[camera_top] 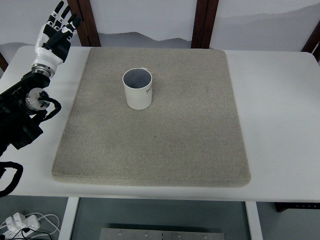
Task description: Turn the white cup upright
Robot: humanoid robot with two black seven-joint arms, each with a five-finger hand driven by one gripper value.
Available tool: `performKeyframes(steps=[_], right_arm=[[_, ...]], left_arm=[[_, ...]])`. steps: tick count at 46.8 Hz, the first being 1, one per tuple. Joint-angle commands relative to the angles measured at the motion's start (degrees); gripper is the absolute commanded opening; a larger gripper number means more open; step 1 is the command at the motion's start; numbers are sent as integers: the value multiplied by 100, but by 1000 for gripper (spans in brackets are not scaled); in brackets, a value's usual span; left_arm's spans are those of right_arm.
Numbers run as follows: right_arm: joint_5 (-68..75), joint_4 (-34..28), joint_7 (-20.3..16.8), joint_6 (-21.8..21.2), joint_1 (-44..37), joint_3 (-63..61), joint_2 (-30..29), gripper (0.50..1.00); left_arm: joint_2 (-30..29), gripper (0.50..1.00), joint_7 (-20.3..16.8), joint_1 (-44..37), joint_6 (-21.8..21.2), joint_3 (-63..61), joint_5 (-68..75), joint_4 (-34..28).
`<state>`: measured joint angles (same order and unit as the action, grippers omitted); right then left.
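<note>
A white cup (138, 89) stands upright on the grey mat (160, 145), its open mouth facing up, a little left of the mat's middle toward the back. My left hand (57, 27) is raised at the far left corner of the table, well away from the cup, with its black and white fingers (60, 12) spread and holding nothing. Its dark arm comes in along the left edge. The right arm does not show.
The mat lies on a white table (280, 110). Dark wooden posts (205, 22) stand behind the table against a pale wall. Below the table's front edge, white cables (20, 222) lie on the floor at the lower left.
</note>
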<state>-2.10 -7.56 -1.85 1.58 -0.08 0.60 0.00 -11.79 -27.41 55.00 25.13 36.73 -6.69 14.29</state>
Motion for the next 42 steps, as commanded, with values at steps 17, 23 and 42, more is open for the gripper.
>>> performKeyframes(steps=[17,23,42], right_arm=[[26,0,1,0,26,-16,0,952],[26,0,1,-9,26,-51,0,952],[34,-9,1,0,26,-60,0,952]], left_arm=[[176,996,868,2,-263,212,-1114,-41],[229,996,948,2,-263,238,-1343,-41],[352,996,966,2,-237,309,-1528,3]])
